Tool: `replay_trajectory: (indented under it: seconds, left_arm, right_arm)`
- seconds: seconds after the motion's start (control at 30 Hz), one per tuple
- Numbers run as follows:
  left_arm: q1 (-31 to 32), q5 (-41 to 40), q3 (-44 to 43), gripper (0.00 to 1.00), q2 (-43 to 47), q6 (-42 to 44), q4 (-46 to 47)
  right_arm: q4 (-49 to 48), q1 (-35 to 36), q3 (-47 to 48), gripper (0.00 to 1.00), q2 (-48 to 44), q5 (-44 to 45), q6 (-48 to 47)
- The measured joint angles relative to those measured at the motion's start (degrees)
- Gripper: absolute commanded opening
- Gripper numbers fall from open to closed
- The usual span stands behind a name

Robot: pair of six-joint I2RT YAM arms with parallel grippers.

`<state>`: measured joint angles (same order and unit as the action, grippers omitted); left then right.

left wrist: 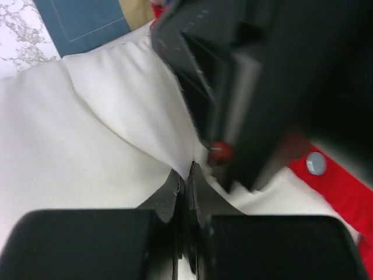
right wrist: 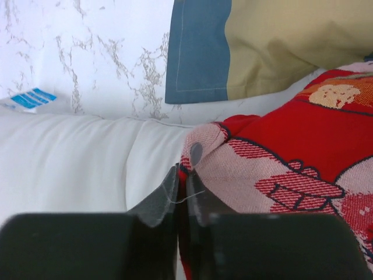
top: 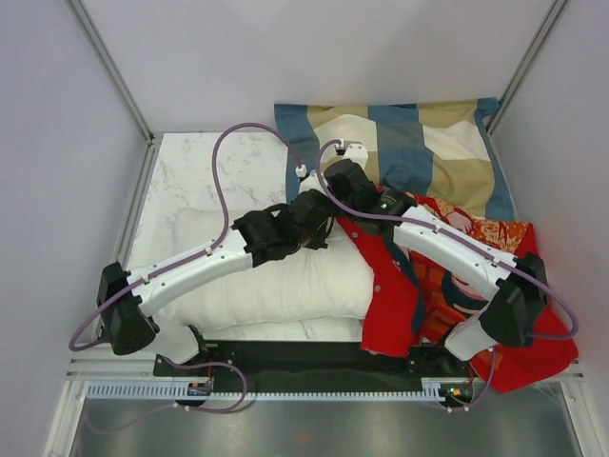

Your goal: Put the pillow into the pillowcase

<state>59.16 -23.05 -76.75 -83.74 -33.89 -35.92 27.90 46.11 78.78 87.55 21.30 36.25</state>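
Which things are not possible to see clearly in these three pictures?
Top view: how deep the pillow sits in the pillowcase; the red cloth covers it.
Left wrist view: whatever lies behind the blurred black right arm.
Right wrist view: the checked cloth, cut by the top edge.

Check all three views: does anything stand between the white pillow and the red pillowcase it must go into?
Nothing visible does. The pillow meets the pillowcase directly at its right end. The left fingers pinch pillow fabric there, and the right fingers pinch the pillowcase edge. The checked cloth lies behind both, off the path.
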Motion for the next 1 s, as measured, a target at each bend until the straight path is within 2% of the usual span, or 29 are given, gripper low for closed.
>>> replay_trajectory:
  seconds: [0.07, 0.1, 0.13, 0.17, 0.27, 0.3, 0.5, 0.63, 0.8, 0.93, 1.0]
  left_arm:
    - [-1.4, 0.7, -0.6, 0.05, 0.2, -0.1, -1.2]
    - [-2.4, 1.4, -0.6, 0.08, 0.4, -0.2, -1.4]
    - [-3.5, 2.5, -0.3, 0.14, 0.8, -0.2, -1.2]
    - [-4.4, 3.4, 0.4, 0.33, 1.5, -0.2, -0.9]
    - [-7.4, 6.4, 4.2, 0.71, 5.7, 0.0, -0.3]
    - [-8.1, 6.8, 5.2, 0.74, 7.4, 0.0, -0.6]
    - [-9.5, 6.1, 6.8, 0.85, 16.1, -0.1, -5.5]
    - [-13.1, 4.6, 8.3, 0.91, 19.9, -0.2, -10.0]
    - [-23.1, 4.0, 17.0, 0.92, 24.8, -0.1, -12.3]
    - [-24.7, 5.1, 20.7, 0.89, 24.7, -0.2, -10.9]
    - [-24.8, 5.4, 21.4, 0.82, 23.7, -0.2, -9.5]
  right_arm:
    - [0.0, 0.1, 0.3, 0.34, 0.0, 1.1, 0.0]
    - [0.0, 0.2, 0.3, 0.51, -0.5, 1.6, 0.0]
    - [0.3, 0.3, 0.3, 0.53, -0.9, 1.8, 0.0]
    - [0.3, 0.3, 0.3, 0.54, -1.6, 2.1, -0.4]
    - [0.9, 0.6, 0.3, 0.56, -4.8, 2.6, -1.0]
    - [1.2, 0.7, 0.3, 0.57, -6.5, 2.6, -1.2]
    - [4.6, 1.1, -3.2, 0.65, -18.5, 2.6, -3.0]
    - [10.0, 1.4, -5.6, 0.66, -24.3, 3.0, -4.0]
    - [15.2, 1.8, -9.6, 0.66, -26.1, 3.3, -4.6]
    - [16.9, 2.5, -14.0, 0.66, -24.7, 3.0, -4.8]
    - [17.1, 3.1, -15.5, 0.64, -24.0, 3.0, -4.9]
